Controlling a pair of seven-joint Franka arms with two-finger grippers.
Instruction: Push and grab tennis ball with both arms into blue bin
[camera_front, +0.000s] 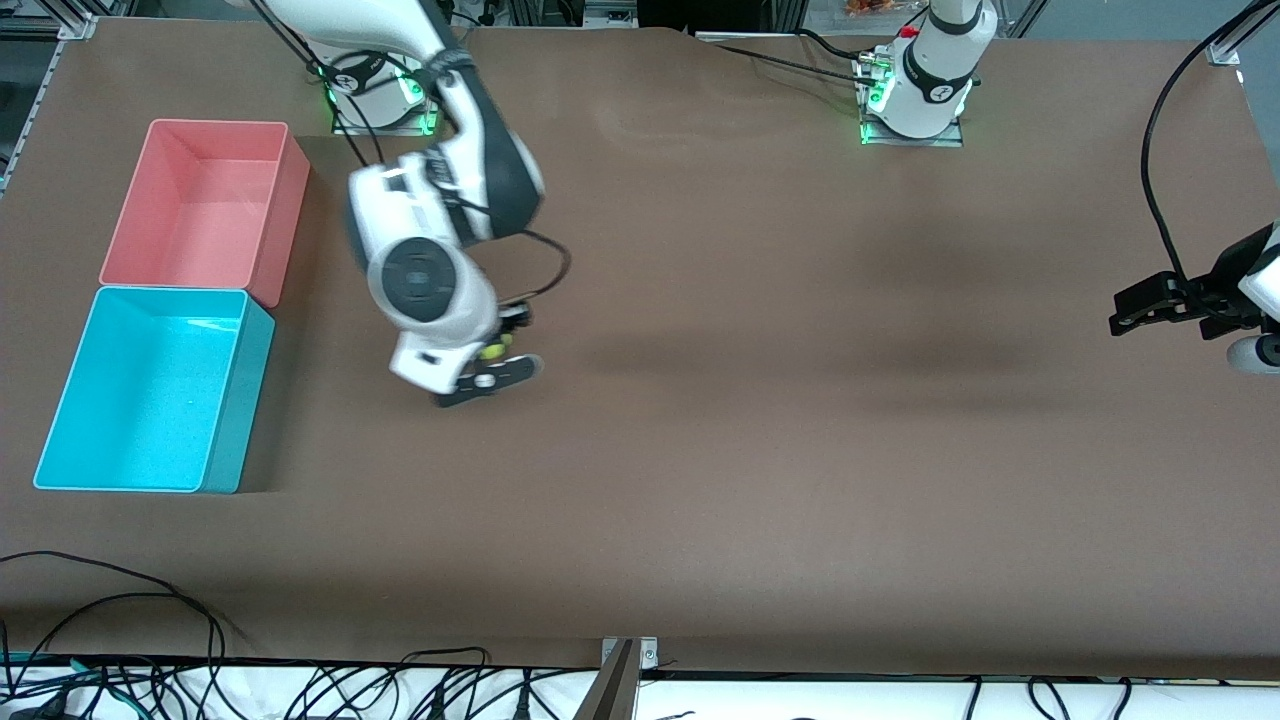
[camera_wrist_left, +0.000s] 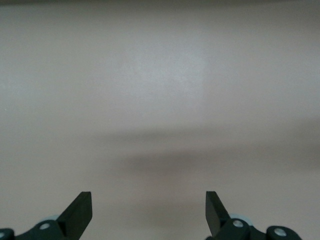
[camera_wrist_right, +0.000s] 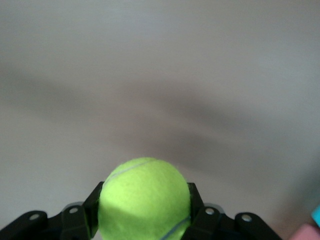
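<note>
My right gripper (camera_front: 497, 352) is shut on the tennis ball (camera_front: 492, 351), a fuzzy yellow-green ball. It holds the ball over the brown table, beside the blue bin (camera_front: 225, 400). In the right wrist view the ball (camera_wrist_right: 144, 199) fills the gap between the two black fingers (camera_wrist_right: 93, 205). The blue bin is a cyan tub and stands at the right arm's end of the table. My left gripper (camera_front: 1135, 308) is open and empty over the left arm's end of the table. The left wrist view shows its gripper (camera_wrist_left: 149, 210) over bare tabletop.
A pink bin (camera_front: 285, 215) of the same shape stands against the blue bin, farther from the front camera. Black cables (camera_front: 1160, 150) hang by the left arm. More cables (camera_front: 180, 610) lie along the table's front edge.
</note>
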